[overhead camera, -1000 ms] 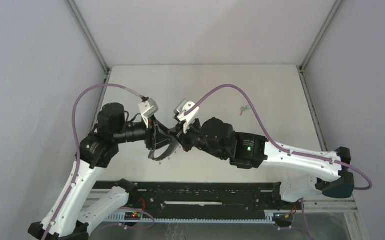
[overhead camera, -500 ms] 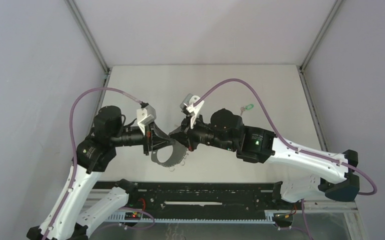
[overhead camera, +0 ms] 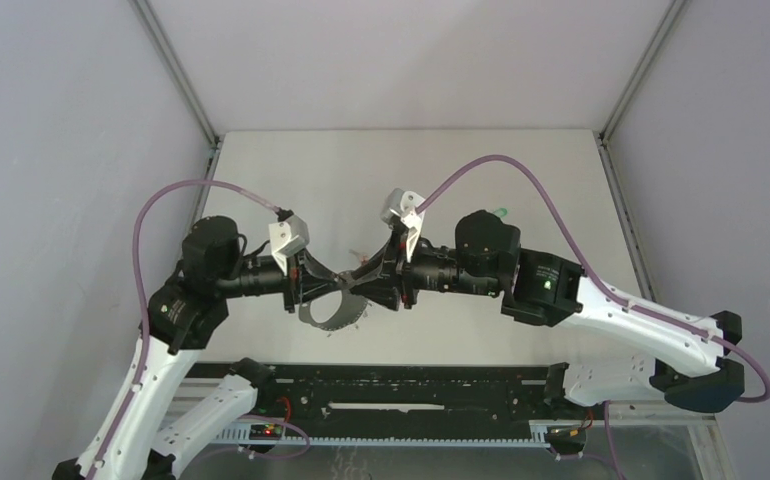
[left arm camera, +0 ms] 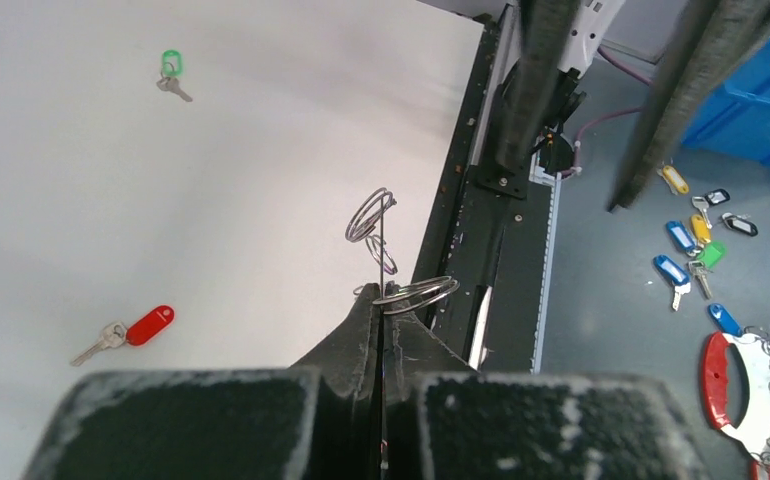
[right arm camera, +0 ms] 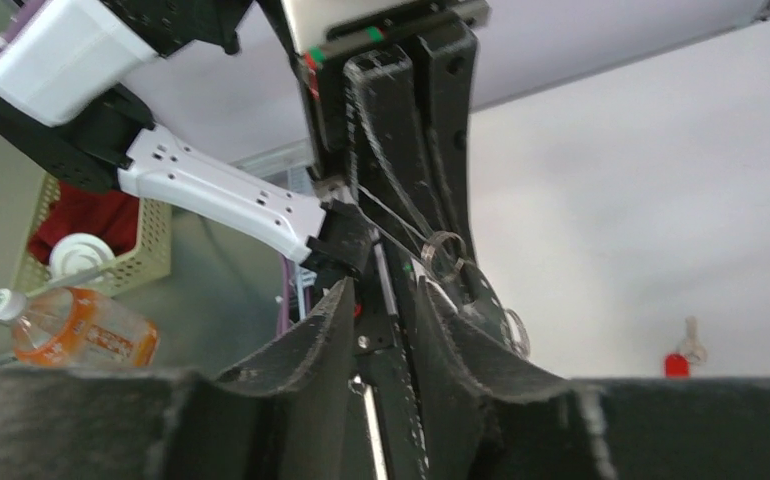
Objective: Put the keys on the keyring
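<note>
So the left gripper [left arm camera: 379,312] is pinched fully shut on the keyring [left arm camera: 416,292], holding it up off the table [left arm camera: 261,130] with the wire loops sticking out past its fingertips. My guess is that's the whole point: one arm works as a vice so the ring is steady in the air while the other arm does the fiddly bit. The right gripper [right arm camera: 381,315] sits nose to nose with it, right beside the keyring. Its jaws are partly apart, with nothing between them as far as I can see.

Neither key is on the keyring yet. The red key [left arm camera: 147,326] lies flat on the table off to one side of the keyring, and the green key [left arm camera: 170,68] is well away from it, further across. I'd say a key pickup has to come first.

On views, the left wrist cam is the only one showing both keys and the loops clearly. The right wrist cam shows the gap in its own jaws, the keyring just beyond them, and only the red key. From the top cam the keyring is plainly visible just below the two grippers, and the green key just peeks out behind the right arm.
</note>
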{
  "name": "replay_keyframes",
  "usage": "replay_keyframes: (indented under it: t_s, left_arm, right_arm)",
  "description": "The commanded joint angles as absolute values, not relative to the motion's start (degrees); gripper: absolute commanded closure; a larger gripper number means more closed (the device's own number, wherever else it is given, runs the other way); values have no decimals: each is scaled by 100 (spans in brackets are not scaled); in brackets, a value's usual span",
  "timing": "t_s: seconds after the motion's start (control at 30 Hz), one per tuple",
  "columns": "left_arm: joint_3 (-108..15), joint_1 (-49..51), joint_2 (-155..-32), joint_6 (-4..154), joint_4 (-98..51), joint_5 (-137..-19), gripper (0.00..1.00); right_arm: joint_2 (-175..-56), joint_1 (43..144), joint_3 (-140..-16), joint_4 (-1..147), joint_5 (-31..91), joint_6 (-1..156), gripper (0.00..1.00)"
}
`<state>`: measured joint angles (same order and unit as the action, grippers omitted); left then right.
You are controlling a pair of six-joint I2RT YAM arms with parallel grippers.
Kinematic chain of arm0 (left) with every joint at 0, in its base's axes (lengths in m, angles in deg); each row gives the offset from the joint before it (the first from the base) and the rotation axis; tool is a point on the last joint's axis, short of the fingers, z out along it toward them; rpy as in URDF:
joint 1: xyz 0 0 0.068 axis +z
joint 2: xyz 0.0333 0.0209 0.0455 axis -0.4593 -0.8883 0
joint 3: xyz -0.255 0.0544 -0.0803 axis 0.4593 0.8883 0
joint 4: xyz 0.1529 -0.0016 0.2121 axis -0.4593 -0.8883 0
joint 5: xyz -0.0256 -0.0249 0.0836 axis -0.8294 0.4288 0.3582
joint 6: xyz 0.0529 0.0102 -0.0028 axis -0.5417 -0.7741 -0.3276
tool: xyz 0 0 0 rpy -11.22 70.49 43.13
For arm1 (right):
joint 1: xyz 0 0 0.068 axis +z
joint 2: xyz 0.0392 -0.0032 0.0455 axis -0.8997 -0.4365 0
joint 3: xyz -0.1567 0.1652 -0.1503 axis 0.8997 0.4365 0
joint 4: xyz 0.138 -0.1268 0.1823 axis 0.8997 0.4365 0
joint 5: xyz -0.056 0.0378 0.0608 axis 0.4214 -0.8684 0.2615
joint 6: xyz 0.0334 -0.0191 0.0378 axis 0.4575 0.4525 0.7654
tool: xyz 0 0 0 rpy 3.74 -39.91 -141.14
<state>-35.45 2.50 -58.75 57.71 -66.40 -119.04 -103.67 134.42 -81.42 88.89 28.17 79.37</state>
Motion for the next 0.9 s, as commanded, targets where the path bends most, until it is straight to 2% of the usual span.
replay_keyframes:
  t_s: [0.0, 0.17, 0.27, 0.53, 0.87]
  left_arm:
    - [-3705, 256, -5678, 5758, -6329, -12052, 100]
    - [-3840, 256, -5648, 5670, -6383, -12631, 100]
    - [-3847, 240, -5621, 5709, -6388, -12807, 100]
    - [-3944, 229, -5667, 5835, -6386, -12922, 100]
    - [-4023, 164, -5637, 5949, -6379, -13287, 100]
  right_arm:
    - [-10126, 13198, -8209, 9267, 2714, 7641, 57]
    - [-10034, 12794, -8190, 9536, 1937, 7139, 47]
    - [-10043, 12801, -8194, 9478, 1492, 6855, 46]
    - [-10382, 12903, -8213, 9339, 703, 6754, 45]
    - [-10594, 12879, -8274, 9141, 704, 6663, 48]
